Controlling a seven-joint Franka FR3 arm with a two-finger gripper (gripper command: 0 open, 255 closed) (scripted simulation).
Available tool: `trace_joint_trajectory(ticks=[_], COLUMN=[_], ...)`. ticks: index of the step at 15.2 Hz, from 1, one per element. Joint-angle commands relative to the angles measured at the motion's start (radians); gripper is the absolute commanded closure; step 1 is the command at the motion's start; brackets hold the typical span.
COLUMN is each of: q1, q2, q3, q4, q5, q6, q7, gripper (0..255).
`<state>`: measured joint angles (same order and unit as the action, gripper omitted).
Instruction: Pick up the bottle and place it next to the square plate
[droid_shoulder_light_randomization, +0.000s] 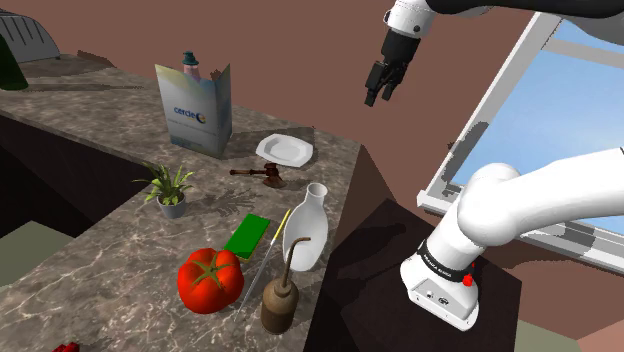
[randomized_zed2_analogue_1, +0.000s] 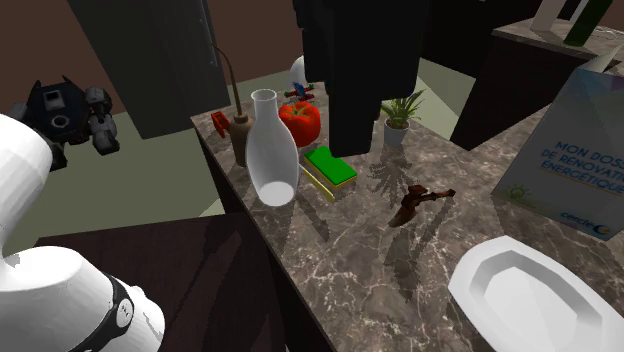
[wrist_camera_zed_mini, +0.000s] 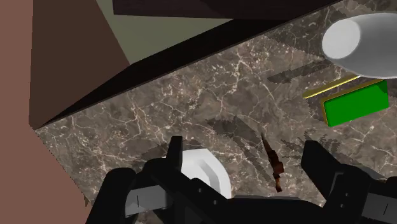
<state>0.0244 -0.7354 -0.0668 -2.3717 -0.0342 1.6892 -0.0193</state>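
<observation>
Bottle (droid_shoulder_light_randomization: 305, 228) free; tool (droid_shoulder_light_randomization: 378, 97) spread, empty.

counter (droid_shoulder_light_randomization: 110, 250): veined marble, polished | bottle (droid_shoulder_light_randomization: 305, 232): plain white, smooth, matt | tomato (droid_shoulder_light_randomization: 210, 280): glossy skin | gavel (droid_shoulder_light_randomization: 262, 174): brown wood

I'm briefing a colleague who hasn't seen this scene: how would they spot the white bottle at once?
Start at the marbled counter, along the edge nearest the robot's stand. The white bottle stands upright there beside a flat green block. It is plain white, narrow-necked, shorter than the brown spouted can next to it.
</observation>
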Motion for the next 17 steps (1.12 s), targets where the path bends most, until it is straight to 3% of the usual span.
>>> trace_joint_trajectory(ticks=[1, 9, 17], q1=[0.0, 0.08, 0.175], q2=[0.0, -0.07, -0.057], q3=[0.0, 0.161, 0.34], q4=[0.0, -0.143, -0.219], q5=[0.0, 0.102, 0.219], q6=[0.0, 0.082, 0.187], q7=[0.0, 0.156, 0.317], gripper=[0, 0, 0])
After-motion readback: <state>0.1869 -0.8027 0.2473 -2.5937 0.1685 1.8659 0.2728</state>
